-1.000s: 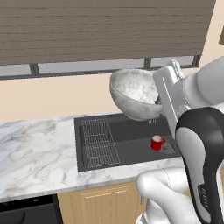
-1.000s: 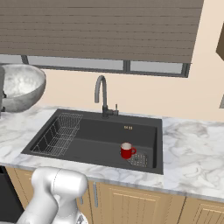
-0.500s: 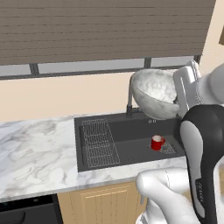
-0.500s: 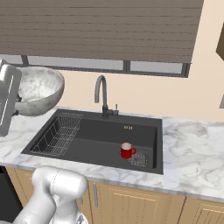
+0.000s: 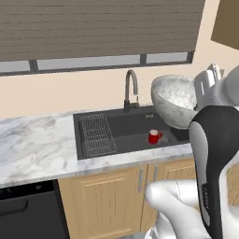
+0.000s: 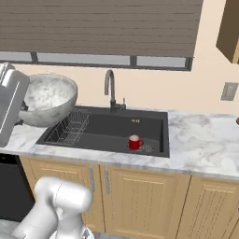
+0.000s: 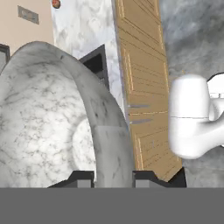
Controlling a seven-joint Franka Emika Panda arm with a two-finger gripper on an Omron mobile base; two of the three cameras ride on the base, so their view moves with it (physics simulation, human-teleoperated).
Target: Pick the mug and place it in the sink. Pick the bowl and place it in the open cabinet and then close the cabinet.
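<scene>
My gripper (image 7: 113, 177) is shut on the rim of the large grey-white marbled bowl (image 7: 52, 122), with one fingertip on each side of its wall. The bowl (image 5: 175, 100) hangs tilted in the air above the right end of the sink (image 5: 126, 128), beside my gripper (image 5: 198, 98). In the right base view the bowl (image 6: 46, 98) hovers over the left end of the sink (image 6: 107, 128), held by my gripper (image 6: 22, 109). The small red mug (image 5: 153, 136) (image 6: 135, 142) stands upright in the basin near the drain. A corner of the light wood cabinet (image 5: 226, 23) (image 6: 229, 28) shows at the top right.
A dark curved faucet (image 5: 130, 88) (image 6: 109, 86) rises behind the basin, and a wire rack (image 5: 96, 135) (image 6: 70, 128) lies in its left part. Marble counter (image 6: 205, 140) runs both ways. Low wood cupboards (image 6: 140, 196) and a black appliance (image 5: 28, 210) sit below. A small reddish ball (image 7: 55, 3) rests on the counter.
The arm has swung the bowl to the right, from the left of the sink to over it. Both base views have shifted and now show more of the low cupboards.
</scene>
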